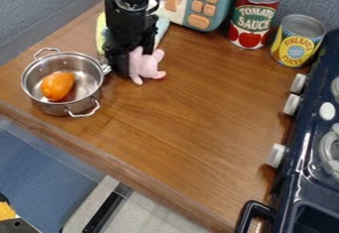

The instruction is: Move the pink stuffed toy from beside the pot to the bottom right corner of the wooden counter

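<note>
A black end effector (121, 71) is lowered over a wooden surface (192, 123), right against a pink toy animal (147, 68); whether it is open or gripping the toy cannot be told. Just left of the end effector is a metal pot (51, 109) holding an orange toy vegetable (58, 86). Well to its right stand tomato sauce (253, 16) and pineapple cans (297, 43).

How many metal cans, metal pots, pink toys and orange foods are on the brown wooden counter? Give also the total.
Metal cans (red cylindrical can, yellow cylindrical can): 2
Round silver metal pot: 1
Pink soft toy: 1
Orange rounded food-like thing: 1
Total: 5
</note>
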Tool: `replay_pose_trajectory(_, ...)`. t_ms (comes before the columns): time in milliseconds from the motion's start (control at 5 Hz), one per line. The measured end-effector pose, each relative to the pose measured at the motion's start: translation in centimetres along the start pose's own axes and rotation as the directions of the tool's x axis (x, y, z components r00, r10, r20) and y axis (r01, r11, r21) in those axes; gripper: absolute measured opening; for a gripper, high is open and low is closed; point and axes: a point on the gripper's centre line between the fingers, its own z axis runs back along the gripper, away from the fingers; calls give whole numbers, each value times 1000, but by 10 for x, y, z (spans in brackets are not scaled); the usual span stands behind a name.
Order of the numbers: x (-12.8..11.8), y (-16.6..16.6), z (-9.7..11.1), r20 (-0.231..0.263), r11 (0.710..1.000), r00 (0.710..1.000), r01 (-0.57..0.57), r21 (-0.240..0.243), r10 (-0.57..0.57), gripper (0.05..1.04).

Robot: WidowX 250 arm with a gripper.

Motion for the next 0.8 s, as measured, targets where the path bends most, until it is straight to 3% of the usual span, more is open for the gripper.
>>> replay_pose_trajectory(200,-10,-5,8,-16,999,999,31,-24,-32,401)
replay_pose_trajectory(400,-18,-8,30,-31,996,998,57,-64,-59,291)
replay_pose_trajectory(800,-65,-6,90,-98,972,983,136,-194,-157,274)
